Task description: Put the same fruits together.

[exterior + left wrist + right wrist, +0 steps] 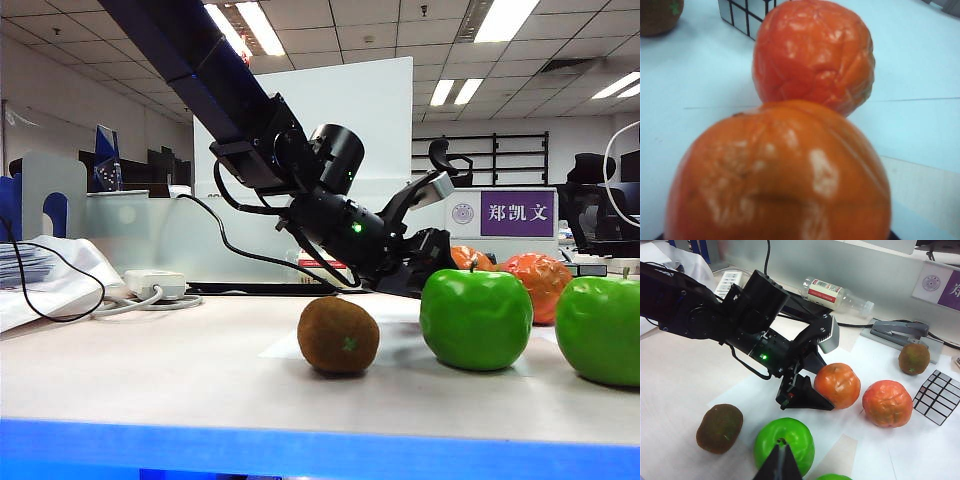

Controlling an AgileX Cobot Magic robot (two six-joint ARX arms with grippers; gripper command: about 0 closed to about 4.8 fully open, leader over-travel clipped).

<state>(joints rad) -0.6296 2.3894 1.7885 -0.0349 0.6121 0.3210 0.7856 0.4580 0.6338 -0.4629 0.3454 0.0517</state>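
My left gripper (827,376) stands open around an orange wrinkled fruit (837,385) that rests on the white paper, one finger above it and one low beside it. That fruit (780,175) fills the left wrist view, and this gripper's own fingers just show at the bottom edge. The second orange-red fruit (888,402) sits just beyond it, close but apart. Two green apples (475,318) (600,330) stand side by side near the table's front. One brown kiwi (338,335) lies left of them, and another kiwi (913,358) lies farther back. My right gripper (782,462) hangs shut above a green apple (785,442).
A mirrored cube (937,397) lies beside the orange-red fruit. A plastic bottle (832,292) and a grey stapler (900,330) lie at the back of the table. A white power strip (155,283) with cables sits at the left. The left arm (700,315) stretches across the table.
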